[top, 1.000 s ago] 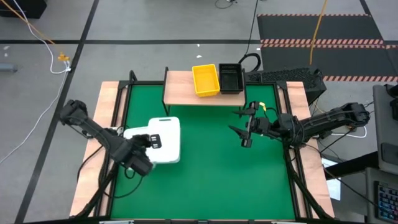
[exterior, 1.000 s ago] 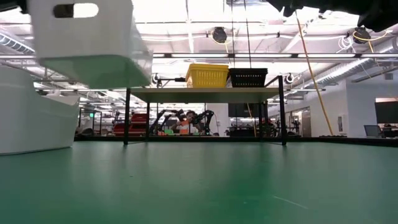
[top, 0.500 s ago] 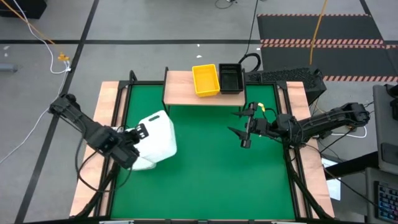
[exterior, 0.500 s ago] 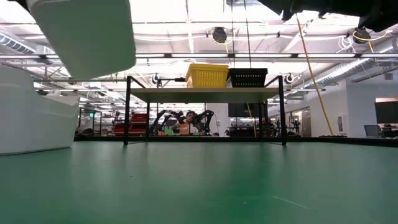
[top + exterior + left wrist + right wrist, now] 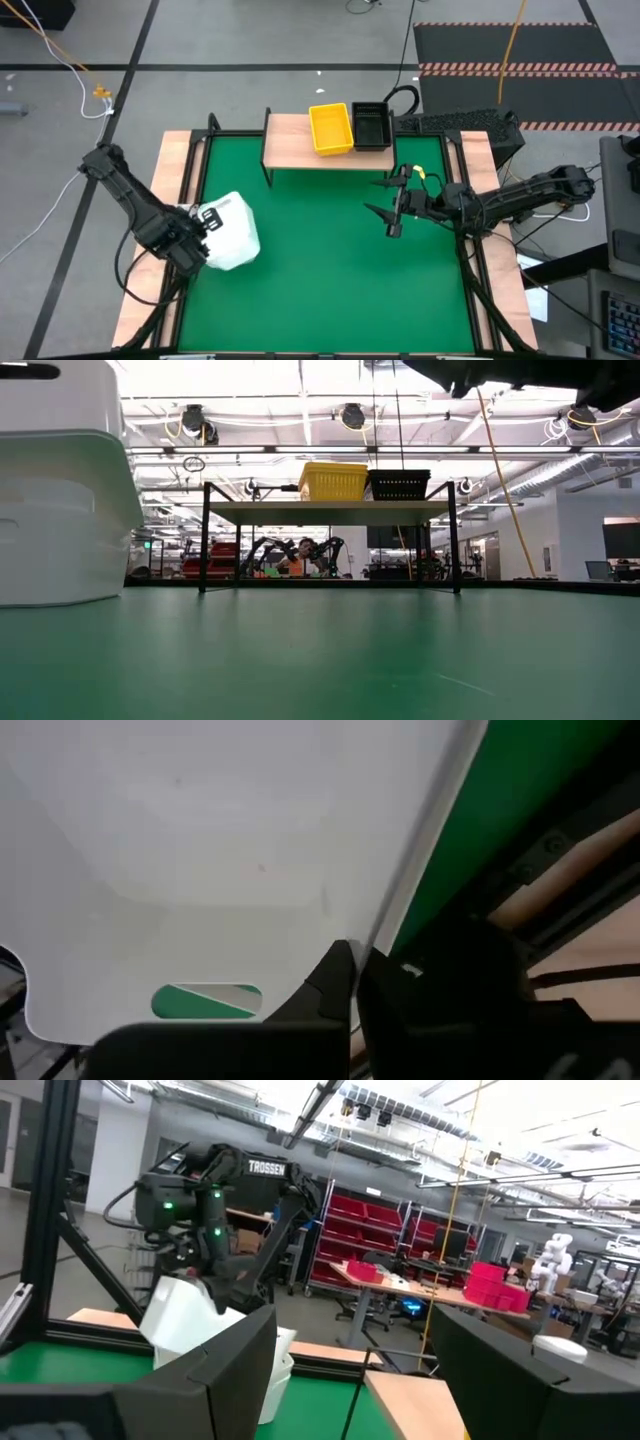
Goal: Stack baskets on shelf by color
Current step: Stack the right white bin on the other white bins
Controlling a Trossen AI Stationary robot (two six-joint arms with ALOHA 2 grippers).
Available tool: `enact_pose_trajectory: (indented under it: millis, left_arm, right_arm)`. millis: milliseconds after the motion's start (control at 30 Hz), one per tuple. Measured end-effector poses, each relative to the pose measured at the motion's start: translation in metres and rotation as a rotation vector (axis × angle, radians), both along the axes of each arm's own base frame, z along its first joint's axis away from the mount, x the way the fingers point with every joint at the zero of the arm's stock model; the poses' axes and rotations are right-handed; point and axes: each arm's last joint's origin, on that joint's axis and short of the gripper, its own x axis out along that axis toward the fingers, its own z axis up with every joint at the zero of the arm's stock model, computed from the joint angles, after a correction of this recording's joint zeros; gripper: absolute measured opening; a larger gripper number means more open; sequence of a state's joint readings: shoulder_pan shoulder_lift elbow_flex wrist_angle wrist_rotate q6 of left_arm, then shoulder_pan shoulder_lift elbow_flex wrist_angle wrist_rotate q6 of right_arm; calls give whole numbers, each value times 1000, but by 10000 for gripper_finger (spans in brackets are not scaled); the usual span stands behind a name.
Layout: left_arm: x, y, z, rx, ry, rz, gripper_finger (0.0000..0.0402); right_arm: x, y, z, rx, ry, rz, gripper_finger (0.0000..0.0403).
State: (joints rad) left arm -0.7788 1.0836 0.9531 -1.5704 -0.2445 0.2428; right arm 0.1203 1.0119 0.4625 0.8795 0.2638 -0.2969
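My left gripper (image 5: 200, 240) is shut on a white basket (image 5: 232, 228) near the mat's left edge. In the low view this basket (image 5: 60, 395) is held over a second white basket (image 5: 60, 560) that stands on the mat. A yellow mesh basket (image 5: 330, 128) and a black mesh basket (image 5: 371, 125) stand side by side on the right part of the wooden shelf (image 5: 290, 140) at the far edge. My right gripper (image 5: 390, 208) hangs open above the right half of the mat, touching nothing. My left gripper (image 5: 355, 955) pinches the white basket's side wall at its top rim (image 5: 385, 915), one finger inside the basket and one outside. The fingers come from the table's left side, slanting down. The basket is held tipped above the other white basket.
The shelf's left part (image 5: 285, 135) is bare board, standing on thin black legs (image 5: 205, 540). The green mat (image 5: 320, 270) lies open between the two arms. Wooden rails (image 5: 175, 160) and black frame bars edge the table.
My left gripper has carried the white basket toward the table's left edge and down. The basket hung high and tipped half a second ago; now it is lower but still tipped, held over the second white basket. The right arm has kept still.
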Motion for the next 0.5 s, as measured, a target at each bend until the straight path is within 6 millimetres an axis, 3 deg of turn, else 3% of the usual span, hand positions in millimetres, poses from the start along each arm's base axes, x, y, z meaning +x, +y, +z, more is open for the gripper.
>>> enact_pose_trajectory:
  millis: [267, 500]
  left_arm:
    - [4, 3, 7, 133, -122, -110, 29]
    - [10, 10, 11, 183, -164, -79, 8]
  right_arm:
    - [1, -5, -1, 32, 5, -14, 258]
    - [1, -5, -2, 48, 11, 13, 258]
